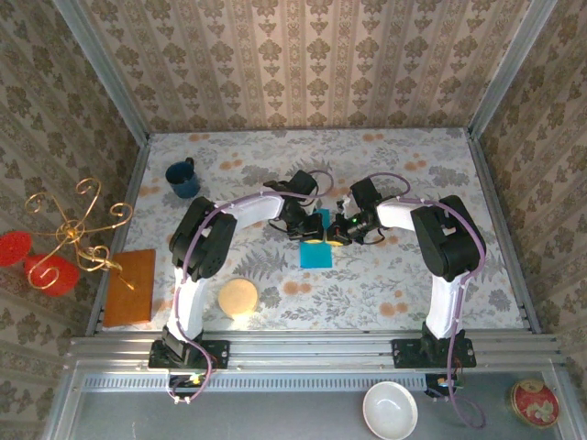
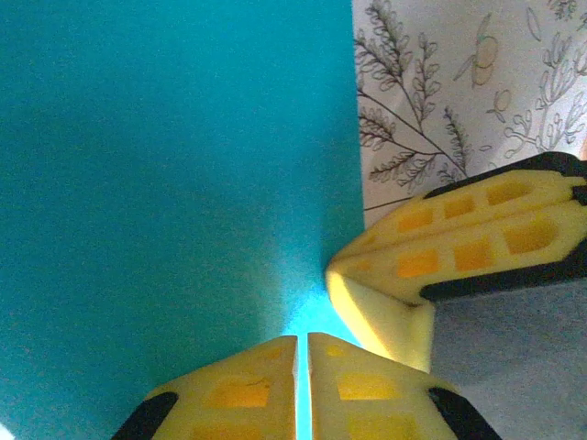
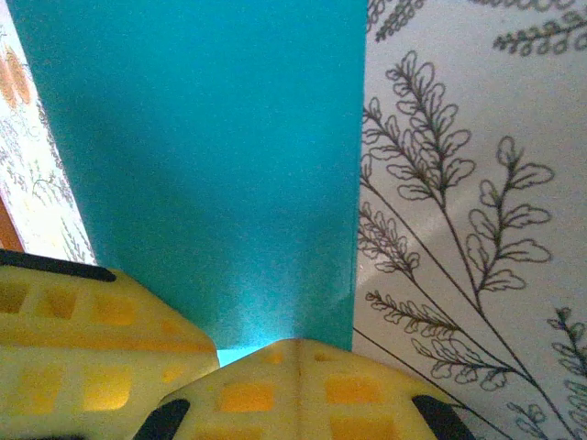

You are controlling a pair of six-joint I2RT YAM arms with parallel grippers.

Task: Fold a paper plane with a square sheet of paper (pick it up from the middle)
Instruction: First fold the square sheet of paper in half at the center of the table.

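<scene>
At one edge of the square sheet of paper (image 1: 316,253), right fingers shut, grip unclear, left fingers closing alongside; sheet stretches ahead of both

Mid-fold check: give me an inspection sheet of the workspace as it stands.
Surface: floral tablecloth, flat.
Job's things: square sheet of paper, mid-table under both grippers.
Clutter: blue mug, wooden board, round tan disc, gold wire stand.
Grippers: left gripper fingers closing over the sheet; right gripper shut at its edge, grip unclear.
Cables: purple cables run along both arms.
Surroundings: patterned walls; white bowl and red tin below the rail.
</scene>
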